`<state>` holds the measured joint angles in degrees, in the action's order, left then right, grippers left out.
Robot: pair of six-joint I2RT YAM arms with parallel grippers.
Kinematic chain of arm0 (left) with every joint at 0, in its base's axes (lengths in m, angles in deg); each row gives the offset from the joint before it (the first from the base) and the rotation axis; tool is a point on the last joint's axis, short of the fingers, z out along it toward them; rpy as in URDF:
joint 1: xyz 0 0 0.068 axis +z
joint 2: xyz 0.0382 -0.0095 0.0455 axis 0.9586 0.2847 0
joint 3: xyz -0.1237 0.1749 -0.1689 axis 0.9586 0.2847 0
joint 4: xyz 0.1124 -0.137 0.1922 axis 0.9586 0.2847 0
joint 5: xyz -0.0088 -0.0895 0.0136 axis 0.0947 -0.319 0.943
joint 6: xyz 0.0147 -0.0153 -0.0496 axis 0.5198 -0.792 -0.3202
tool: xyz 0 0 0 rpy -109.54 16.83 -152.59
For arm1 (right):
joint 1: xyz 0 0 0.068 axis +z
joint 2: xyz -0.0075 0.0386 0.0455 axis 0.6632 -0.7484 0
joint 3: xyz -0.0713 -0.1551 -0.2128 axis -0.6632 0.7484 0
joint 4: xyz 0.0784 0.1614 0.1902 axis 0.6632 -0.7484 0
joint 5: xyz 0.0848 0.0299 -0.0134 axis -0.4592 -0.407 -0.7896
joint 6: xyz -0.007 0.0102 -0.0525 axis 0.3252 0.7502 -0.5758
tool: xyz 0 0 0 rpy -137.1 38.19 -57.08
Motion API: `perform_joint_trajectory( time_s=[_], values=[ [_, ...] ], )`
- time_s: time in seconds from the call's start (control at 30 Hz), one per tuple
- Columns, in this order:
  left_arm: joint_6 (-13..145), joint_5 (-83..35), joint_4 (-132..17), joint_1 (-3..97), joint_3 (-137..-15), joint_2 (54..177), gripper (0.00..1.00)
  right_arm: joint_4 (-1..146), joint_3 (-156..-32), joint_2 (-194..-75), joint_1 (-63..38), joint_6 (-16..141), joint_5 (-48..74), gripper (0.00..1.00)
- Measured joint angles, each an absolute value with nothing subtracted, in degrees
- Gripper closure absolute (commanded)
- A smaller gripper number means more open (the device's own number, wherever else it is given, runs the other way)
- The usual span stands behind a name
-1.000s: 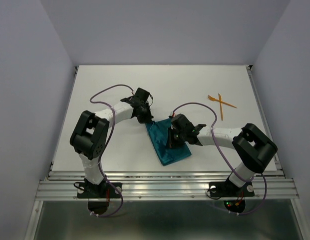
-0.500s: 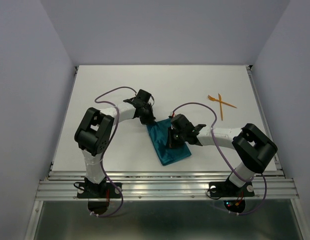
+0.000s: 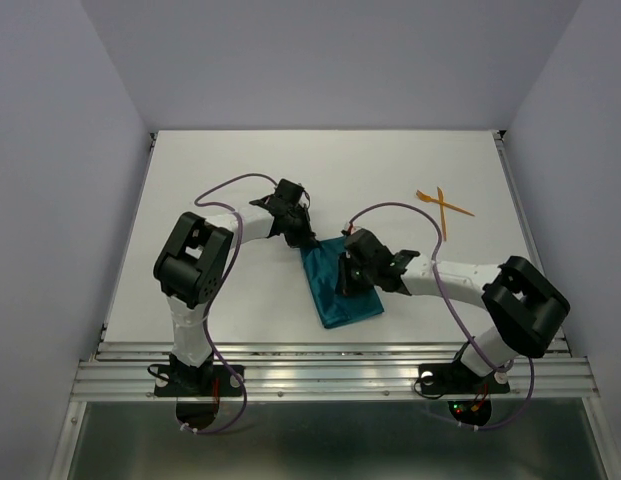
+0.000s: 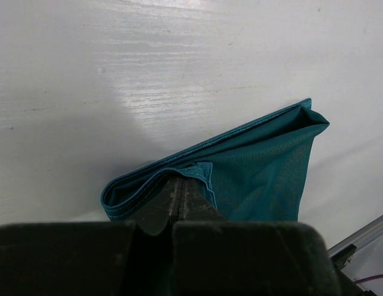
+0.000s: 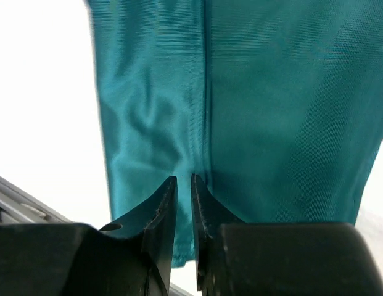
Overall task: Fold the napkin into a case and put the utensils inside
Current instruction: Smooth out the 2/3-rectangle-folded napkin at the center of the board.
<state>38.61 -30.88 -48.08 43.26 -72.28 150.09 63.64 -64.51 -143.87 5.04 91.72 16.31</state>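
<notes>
The teal napkin (image 3: 335, 306) lies folded into a narrow strip in the middle of the table, running from far left to near right. My left gripper (image 3: 302, 238) is at its far corner. In the left wrist view its jaws are pressed together at the hem of the napkin (image 4: 265, 179), and the left gripper's (image 4: 182, 180) tips are tucked under the cloth's turned corner. My right gripper (image 3: 342, 283) rests over the strip's middle. In the right wrist view the right gripper (image 5: 184, 179) shows a narrow gap above a stitched edge of the napkin (image 5: 290, 111), holding nothing. The two orange utensils (image 3: 443, 208) lie crossed at the far right.
The white table (image 3: 220, 170) is walled on three sides. A metal rail (image 3: 330, 375) runs along the near edge by the arm bases. Purple cables loop above both arms.
The right gripper's jaws have parted slightly from shut. The left gripper has shifted a little to the right with the napkin's far corner.
</notes>
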Motion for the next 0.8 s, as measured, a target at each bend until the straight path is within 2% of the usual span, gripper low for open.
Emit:
perform_joint_trajectory(
  time_s=[0.23, 0.63, 0.8],
  values=[
    [38.09, -31.34, -49.50, 43.26, -72.26, 150.47, 1.00, 61.83, -66.50, -139.87, 8.19, 91.65, 16.90, 0.80],
    [37.78, -31.73, -50.68, 43.33, -71.71, 150.51, 1.00, 66.77, -72.88, -153.92, 8.71, 90.76, 14.56, 0.86],
    [37.72, -31.91, -51.36, 43.37, -71.37, 150.49, 1.00, 69.02, -72.99, -154.86, 8.49, 90.60, 12.61, 0.86]
  ],
)
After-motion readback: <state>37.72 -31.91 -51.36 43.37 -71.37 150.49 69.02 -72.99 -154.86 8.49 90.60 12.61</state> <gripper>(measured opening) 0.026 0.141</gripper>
